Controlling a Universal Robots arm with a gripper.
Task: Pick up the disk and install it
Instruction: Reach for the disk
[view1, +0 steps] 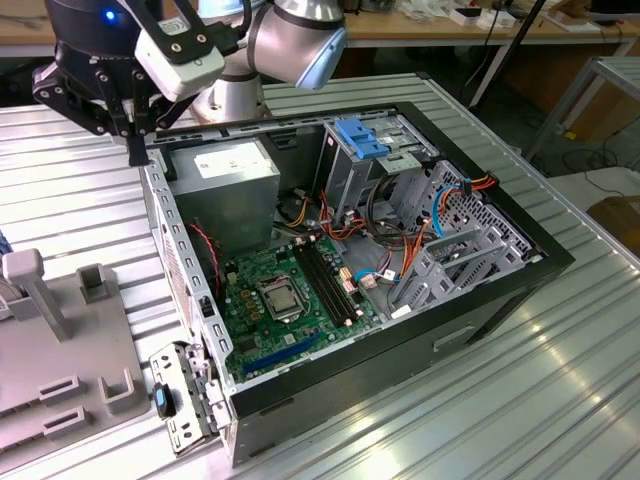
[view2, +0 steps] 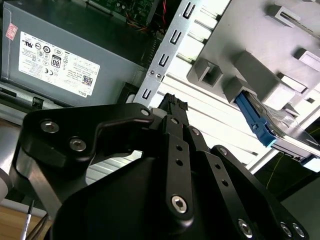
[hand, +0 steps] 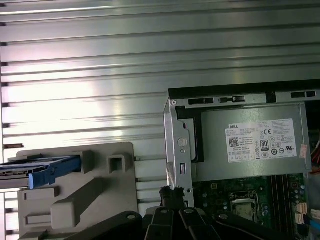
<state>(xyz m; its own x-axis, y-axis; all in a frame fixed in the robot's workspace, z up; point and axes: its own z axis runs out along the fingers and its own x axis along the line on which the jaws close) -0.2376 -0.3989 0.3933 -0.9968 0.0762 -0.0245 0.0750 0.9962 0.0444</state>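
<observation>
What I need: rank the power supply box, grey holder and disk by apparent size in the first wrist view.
Grey holder and power supply box: look alike, so unranked.
Disk: clearly smallest, partly cut off by the picture's edge.

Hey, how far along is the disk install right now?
Nothing looks done: the disk sits in the grey holder beside the computer case. The hand is shut and empty over the case's corner by the power supply. Pickup and installing both remain.
</observation>
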